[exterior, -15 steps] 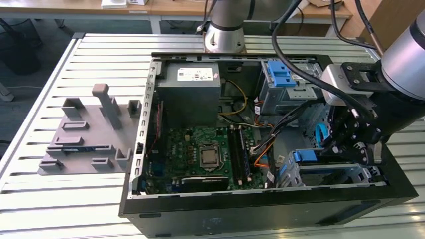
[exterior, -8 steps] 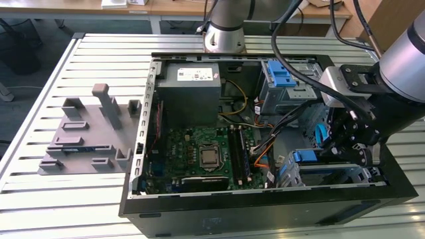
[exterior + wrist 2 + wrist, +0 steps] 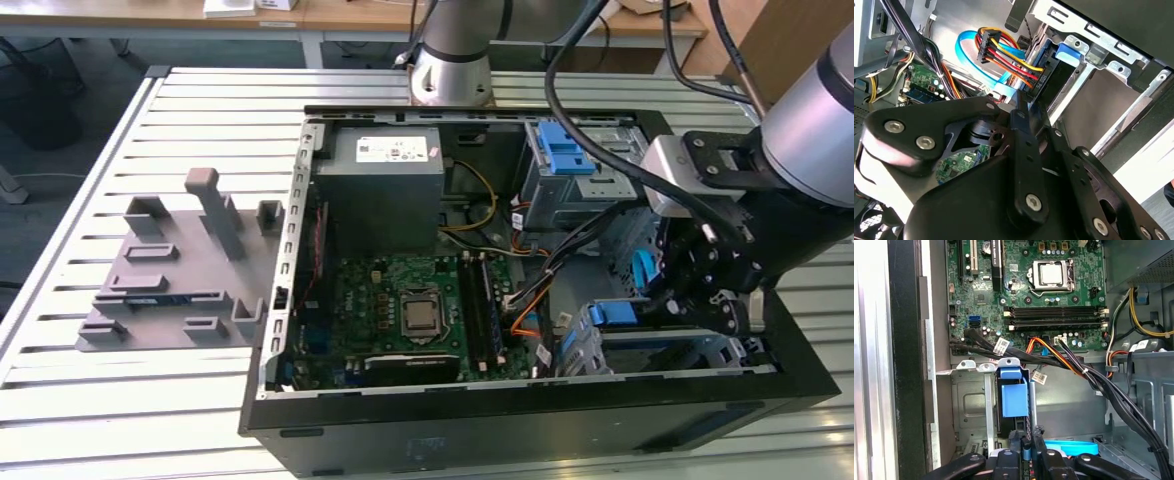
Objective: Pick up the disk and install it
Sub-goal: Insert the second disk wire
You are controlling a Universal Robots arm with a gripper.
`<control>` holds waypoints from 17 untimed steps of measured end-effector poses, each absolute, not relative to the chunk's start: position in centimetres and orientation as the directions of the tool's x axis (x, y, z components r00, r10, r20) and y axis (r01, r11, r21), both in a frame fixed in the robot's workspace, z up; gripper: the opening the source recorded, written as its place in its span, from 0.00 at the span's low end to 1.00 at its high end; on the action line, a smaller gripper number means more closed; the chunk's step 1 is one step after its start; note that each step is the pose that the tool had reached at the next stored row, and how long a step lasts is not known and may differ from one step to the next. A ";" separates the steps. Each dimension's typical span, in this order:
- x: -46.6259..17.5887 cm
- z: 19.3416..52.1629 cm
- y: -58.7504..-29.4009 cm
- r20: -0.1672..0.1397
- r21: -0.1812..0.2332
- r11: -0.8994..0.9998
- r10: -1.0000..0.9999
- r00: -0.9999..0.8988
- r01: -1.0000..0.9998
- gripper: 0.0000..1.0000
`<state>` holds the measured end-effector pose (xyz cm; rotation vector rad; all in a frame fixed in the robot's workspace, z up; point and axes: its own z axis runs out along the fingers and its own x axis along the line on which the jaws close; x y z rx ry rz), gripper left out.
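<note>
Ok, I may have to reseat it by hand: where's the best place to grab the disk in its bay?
Probably grip the disk by its blue plastic end, coming straight in from the open side. It sits edge-on between metal cage walls, so its flat faces look shut off.

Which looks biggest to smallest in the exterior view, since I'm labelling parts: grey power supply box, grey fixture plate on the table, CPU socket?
1. Fixture plate, largest as seen.
2. Power supply box, somewhat smaller; it stands taller and nearer the camera, so this ranking is unsure.
3. CPU socket, clearly smallest.
</note>
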<state>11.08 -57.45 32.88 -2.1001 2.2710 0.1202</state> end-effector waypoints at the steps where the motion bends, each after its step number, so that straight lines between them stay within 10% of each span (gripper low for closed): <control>1: 11.1 32.9 -57.5 -0.087 0.026 0.077 -0.993 -0.079 -0.997 0.24; 17: 11.1 34.4 -57.5 -0.086 0.028 0.077 -0.993 -0.079 -0.997 0.24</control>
